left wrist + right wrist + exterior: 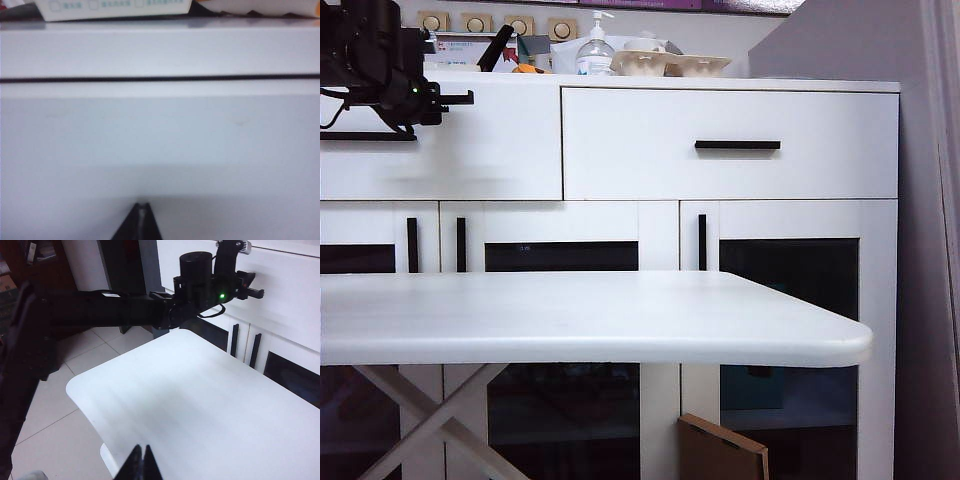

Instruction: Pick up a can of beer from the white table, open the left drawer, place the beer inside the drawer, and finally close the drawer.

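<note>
Both end effectors pinched closed and empty; no beer can shows in any view.

From outside we see the left end effector (460, 97) against the wide white flat-fronted left drawer (470, 150), shut, beside its thin black bar handle (368, 136). Only the left wrist view shows those tips (143, 207) pressed together near the drawer face (160, 145). Only the right wrist view shows the right end effector (142, 452), tips together, over the large plain white worktop (200, 400).
</note>
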`<state>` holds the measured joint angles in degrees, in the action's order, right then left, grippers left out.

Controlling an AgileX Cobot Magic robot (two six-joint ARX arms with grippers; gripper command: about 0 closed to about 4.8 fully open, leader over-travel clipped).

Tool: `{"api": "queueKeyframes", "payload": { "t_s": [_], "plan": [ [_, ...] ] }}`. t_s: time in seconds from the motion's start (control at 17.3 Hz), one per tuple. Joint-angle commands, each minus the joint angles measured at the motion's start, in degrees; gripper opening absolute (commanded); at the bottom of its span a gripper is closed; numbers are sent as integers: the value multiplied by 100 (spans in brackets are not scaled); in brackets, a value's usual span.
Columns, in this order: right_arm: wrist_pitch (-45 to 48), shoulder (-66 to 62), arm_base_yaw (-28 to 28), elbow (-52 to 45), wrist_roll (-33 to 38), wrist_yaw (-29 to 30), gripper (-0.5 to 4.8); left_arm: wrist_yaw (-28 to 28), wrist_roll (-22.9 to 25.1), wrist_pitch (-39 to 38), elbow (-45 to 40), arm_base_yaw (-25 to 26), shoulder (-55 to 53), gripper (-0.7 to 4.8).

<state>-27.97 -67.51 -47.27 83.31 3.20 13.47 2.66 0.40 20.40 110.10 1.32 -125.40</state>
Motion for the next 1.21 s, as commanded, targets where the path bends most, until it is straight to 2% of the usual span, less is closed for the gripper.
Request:
{"api": "queueKeyframes", "payload": {
  "t_s": [0.06,0.52,0.75,0.98,1.21],
  "plan": [
    [81,26,-13,26,0,2,-6,-31,2,-118,107,35,-70,-6],
    [70,31,-9,26,0,-26,-6,-35,2,-535,111,72,31,-6],
    [-262,195,2,26,-90,-848,-6,-317,-33,-684,-13,-26,577,-6],
    [-487,326,0,24,-485,-1394,-6,-367,-433,-658,-566,-57,1327,-6],
    [-796,337,0,-31,-710,-1353,-6,-400,-516,-575,-1532,-175,2295,-6]
  ]
}}
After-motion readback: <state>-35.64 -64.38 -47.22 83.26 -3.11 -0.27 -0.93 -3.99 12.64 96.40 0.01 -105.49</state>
